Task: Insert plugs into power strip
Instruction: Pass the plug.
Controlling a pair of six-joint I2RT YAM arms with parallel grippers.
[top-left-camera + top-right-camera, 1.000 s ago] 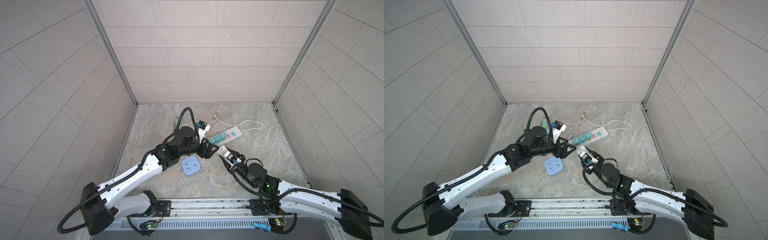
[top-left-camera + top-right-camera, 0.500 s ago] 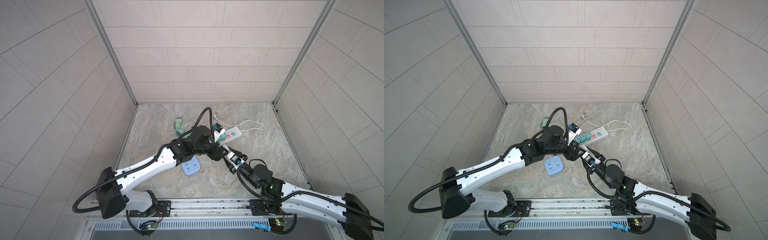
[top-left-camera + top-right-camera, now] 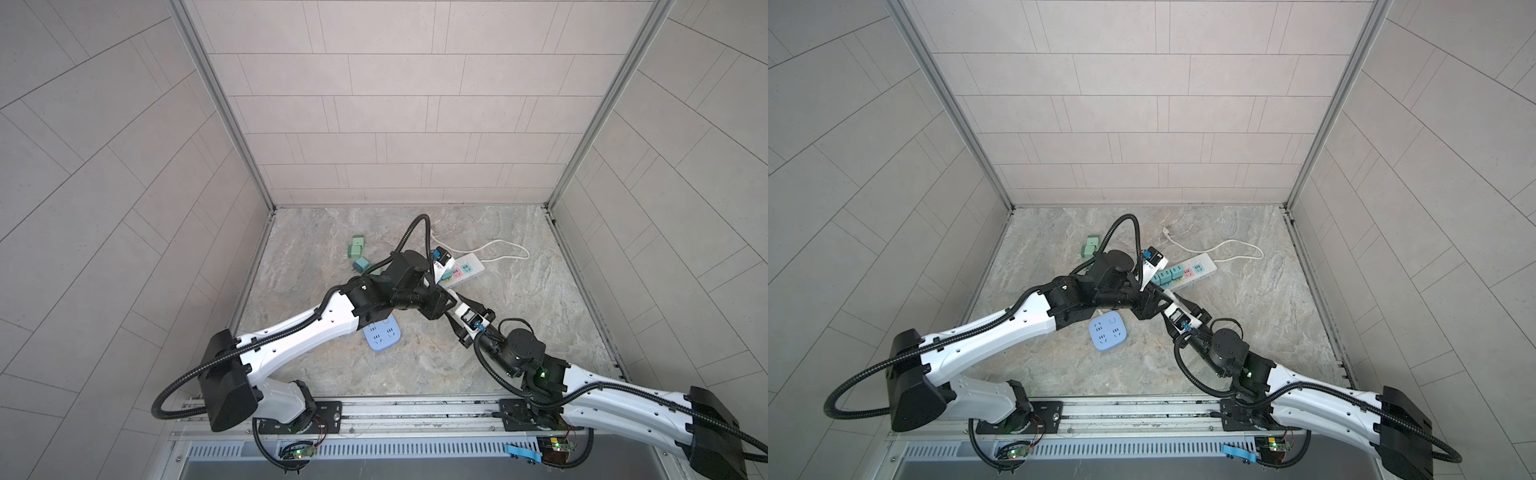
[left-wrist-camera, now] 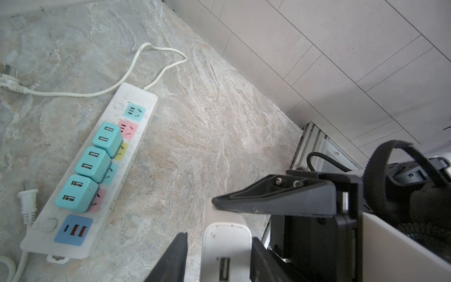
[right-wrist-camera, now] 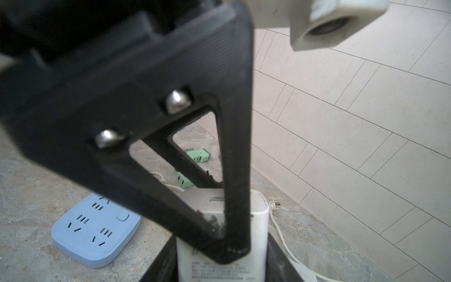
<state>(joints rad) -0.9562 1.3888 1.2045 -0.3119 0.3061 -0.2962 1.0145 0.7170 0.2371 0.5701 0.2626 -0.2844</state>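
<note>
- White charger (image 4: 225, 249) is held off the floor, near the middle of the floor, btwn the two arms; it is not in the power strip (image 4: 136, 96).
- R gripper (image 5: 222, 235): jaws are closed on the charger's body, w/ a finger pressed to each side (right wrist view).
- L gripper (image 4: 218, 238): jaws are set either side of the same charger but not clamped. One finger looks to be against it; a thin gap of floor is seen at the other finger (image 4: 175, 254).
- In the right wrist view much of the charger is hidden by a L finger crossing in front.
- Three teal plugs (image 4: 92, 163) are seated in a row in the strip, side by side; the teal and pink sockets at the cord end are left free.
- Strip is laid flat, diagonal, in both top views (image 3: 1204, 266), just beyond the grippers.
- Mint plugs (image 3: 357, 249) are seen loose on the floor, close together, toward the back-left, apart from the strip.
- Blue socket block (image 3: 1108, 332) is laid flat near the L forearm.
- White cord (image 4: 146, 61) is looped from the strip's end.
</note>
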